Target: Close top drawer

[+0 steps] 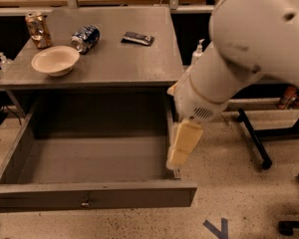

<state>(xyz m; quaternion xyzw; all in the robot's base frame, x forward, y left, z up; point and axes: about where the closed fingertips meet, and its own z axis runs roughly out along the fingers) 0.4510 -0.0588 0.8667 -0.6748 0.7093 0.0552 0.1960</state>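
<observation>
The pincer (176, 157), spread fully open, is hovering at the top drawer's (89, 195) right wall, risking jamming it sideways.
</observation>
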